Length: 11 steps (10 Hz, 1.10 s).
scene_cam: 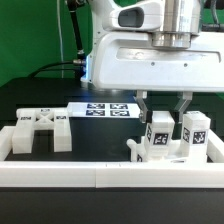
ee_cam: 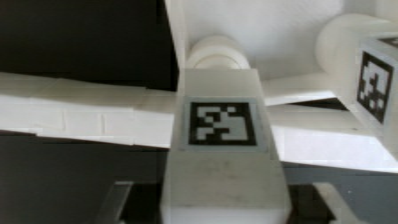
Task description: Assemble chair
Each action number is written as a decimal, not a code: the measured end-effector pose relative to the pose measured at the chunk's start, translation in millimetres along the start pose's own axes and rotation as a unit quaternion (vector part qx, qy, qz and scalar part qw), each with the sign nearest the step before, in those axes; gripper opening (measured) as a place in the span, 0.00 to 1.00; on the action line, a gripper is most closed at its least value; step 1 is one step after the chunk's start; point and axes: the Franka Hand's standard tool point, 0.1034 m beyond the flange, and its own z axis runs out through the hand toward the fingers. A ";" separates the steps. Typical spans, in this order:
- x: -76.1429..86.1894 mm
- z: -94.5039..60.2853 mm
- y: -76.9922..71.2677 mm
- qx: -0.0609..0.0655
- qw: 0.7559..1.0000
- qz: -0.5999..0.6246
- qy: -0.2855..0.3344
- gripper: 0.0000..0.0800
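The chair parts are chunky white blocks with black-and-white tags. One group (scene_cam: 160,138) stands upright at the exterior view's right, against the front rail, with a second tagged post (scene_cam: 196,130) beside it. My gripper (scene_cam: 164,112) hangs right above this group, with a finger on each side of the tagged post. In the wrist view the post (ee_cam: 222,120) runs between my fingers (ee_cam: 128,198), and the gripper (ee_cam: 224,205) is closed on it and holds it. Another tagged chair part (scene_cam: 40,128) lies at the exterior view's left.
The marker board (scene_cam: 105,108) lies flat behind the parts, mid-table. A long low white border rail (scene_cam: 100,176) runs along the front, with a raised end at the left (scene_cam: 8,142). The table is black.
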 end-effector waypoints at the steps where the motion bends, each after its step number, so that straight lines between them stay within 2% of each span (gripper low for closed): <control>1: 0.4 0.1 0.5 -0.001 1.000 0.001 0.005 0.37; 11: 1.1 0.3 1.7 -0.002 1.000 0.008 0.011 0.37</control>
